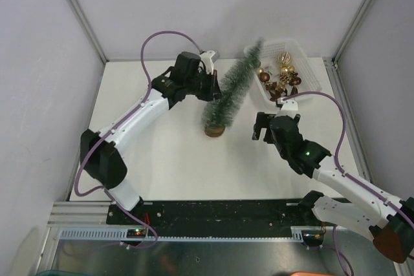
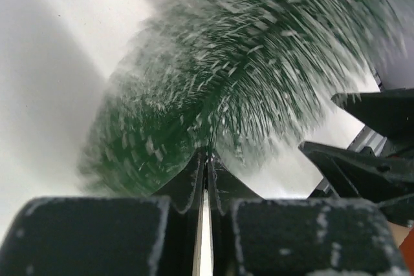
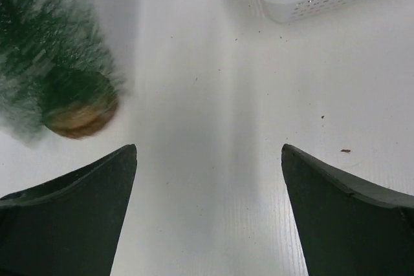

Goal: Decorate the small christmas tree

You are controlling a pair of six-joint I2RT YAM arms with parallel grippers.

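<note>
The small christmas tree (image 1: 228, 94) is seen at the centre of the top view, its round wooden base (image 1: 215, 131) above the white table (image 1: 162, 153). Its long axis is tilted, the tip pointed to the upper right, toward the white basket (image 1: 315, 86). Bristles at its left side are pinched by the closed left gripper (image 1: 212, 86). The right gripper (image 3: 208, 182), right of the base, is held wide open above bare table.

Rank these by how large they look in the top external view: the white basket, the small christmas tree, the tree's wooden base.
1. white basket: covers the most area.
2. small christmas tree: longer but slimmer. Its top is nearer the camera, so this ranking is close.
3. wooden base: clearly the smallest.
</note>
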